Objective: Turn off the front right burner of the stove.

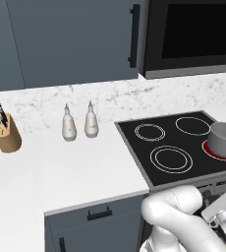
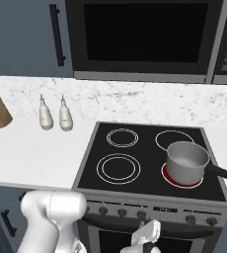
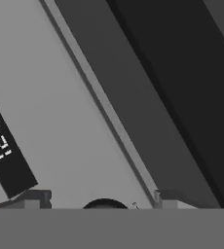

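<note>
The stove (image 2: 149,159) has a black glass top and a steel front strip with small round knobs (image 2: 141,214). Its front right burner (image 2: 170,179) glows red under a grey metal pot (image 2: 187,160); the red burner (image 1: 206,146) also peeks out beside the pot (image 1: 224,137) in the left base view. My gripper (image 3: 100,198) is low, right up against the steel strip. It is open, with a dark round knob (image 3: 104,204) between its spread fingertips (image 3: 36,198). A black clock display (image 3: 4,151) lies to one side. My white hand (image 2: 146,236) hangs below the knob row.
The pot's dark handle (image 2: 224,173) sticks out to the right. Two white bottles (image 2: 55,115) and a wooden knife block (image 1: 8,134) stand on the white counter (image 1: 61,172). A black microwave (image 2: 145,37) hangs above the stove.
</note>
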### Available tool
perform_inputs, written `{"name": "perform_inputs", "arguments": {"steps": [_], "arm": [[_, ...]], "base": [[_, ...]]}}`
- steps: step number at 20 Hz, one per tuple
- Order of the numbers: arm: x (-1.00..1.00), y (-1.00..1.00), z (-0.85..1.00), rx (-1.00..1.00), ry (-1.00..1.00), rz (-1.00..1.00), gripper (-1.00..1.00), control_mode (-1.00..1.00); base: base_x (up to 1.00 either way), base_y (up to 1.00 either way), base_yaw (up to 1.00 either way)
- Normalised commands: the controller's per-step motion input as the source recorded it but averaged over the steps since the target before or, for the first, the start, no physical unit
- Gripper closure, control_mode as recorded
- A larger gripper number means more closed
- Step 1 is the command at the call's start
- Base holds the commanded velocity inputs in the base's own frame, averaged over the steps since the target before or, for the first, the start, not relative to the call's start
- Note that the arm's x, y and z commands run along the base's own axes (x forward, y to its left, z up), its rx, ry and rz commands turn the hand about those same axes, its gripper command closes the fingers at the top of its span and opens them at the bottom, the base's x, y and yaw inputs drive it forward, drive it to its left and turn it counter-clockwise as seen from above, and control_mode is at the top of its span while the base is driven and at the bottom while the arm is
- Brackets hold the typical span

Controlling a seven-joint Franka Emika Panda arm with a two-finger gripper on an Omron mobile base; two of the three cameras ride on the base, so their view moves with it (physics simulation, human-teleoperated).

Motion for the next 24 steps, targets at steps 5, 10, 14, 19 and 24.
{"name": "perform_inputs", "arguments": {"steps": [5,10,14,19,24], "arm": [[0.36,0.05,0.20,-0.04,0.21,-0.06,-1.00,-1.00],[0.40,0.19,0.00,-0.10,0.20,-0.01,-1.00,-1.00],[0.31,0.21,-0.03,-0.07,0.08,0.00,-1.00,-1.00],[0.16,0.25,-0.05,-0.01,-0.02,-0.01,-1.00,-1.00],[0.03,0.36,0.00,0.00,-0.17,-0.02,-1.00,-1.00]], "base": [[0.00,0.00,0.00],[0.00,0.00,0.00],[0.00,0.00,0.00],[0.00,0.00,0.00],[0.00,0.00,0.00]]}}
